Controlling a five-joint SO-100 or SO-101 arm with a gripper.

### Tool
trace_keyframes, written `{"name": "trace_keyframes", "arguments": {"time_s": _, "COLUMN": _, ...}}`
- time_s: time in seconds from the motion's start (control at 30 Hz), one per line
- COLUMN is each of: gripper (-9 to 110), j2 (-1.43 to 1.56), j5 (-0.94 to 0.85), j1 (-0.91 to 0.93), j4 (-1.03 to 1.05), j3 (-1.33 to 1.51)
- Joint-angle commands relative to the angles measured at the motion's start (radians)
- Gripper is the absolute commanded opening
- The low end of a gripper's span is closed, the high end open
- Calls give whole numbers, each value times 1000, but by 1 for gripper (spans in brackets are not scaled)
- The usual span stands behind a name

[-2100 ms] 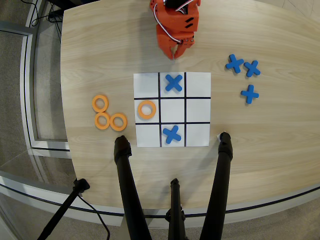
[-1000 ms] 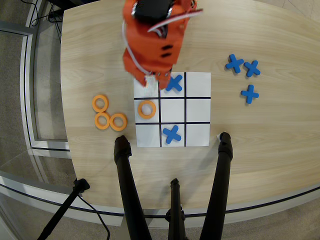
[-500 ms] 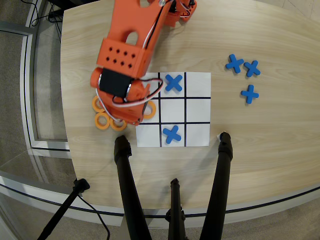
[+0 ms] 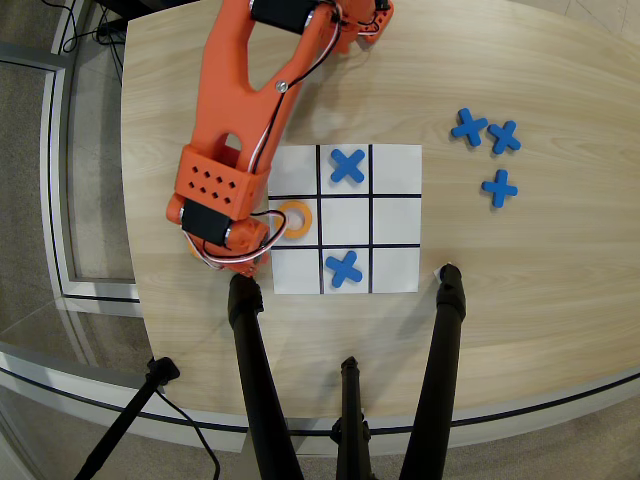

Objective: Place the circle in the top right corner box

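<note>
The arm is bright orange printed plastic, built of boxy links. Black servo blocks sit in its joints, a grid of small diamond-shaped holes marks the housing behind the claw, and thin red-and-white wires loop alongside.

Top right box clear, open from the right. Crosses block top-middle and bottom-middle cells; ring sits in left-middle. Arm covers grid's left edge. Three crosses on surface, well right.
</note>
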Motion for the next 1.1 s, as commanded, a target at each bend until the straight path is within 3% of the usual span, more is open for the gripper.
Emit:
{"name": "trace_keyframes", "arguments": {"time_s": 0.0, "gripper": 16, "j2": -12, "j5": -6, "j1": 17, "j4": -12, "j3": -60}}
{"name": "trace_keyframes", "arguments": {"time_s": 1.07, "gripper": 16, "j2": -189, "j5": 31, "j1": -3, "j4": -11, "j3": -155}}
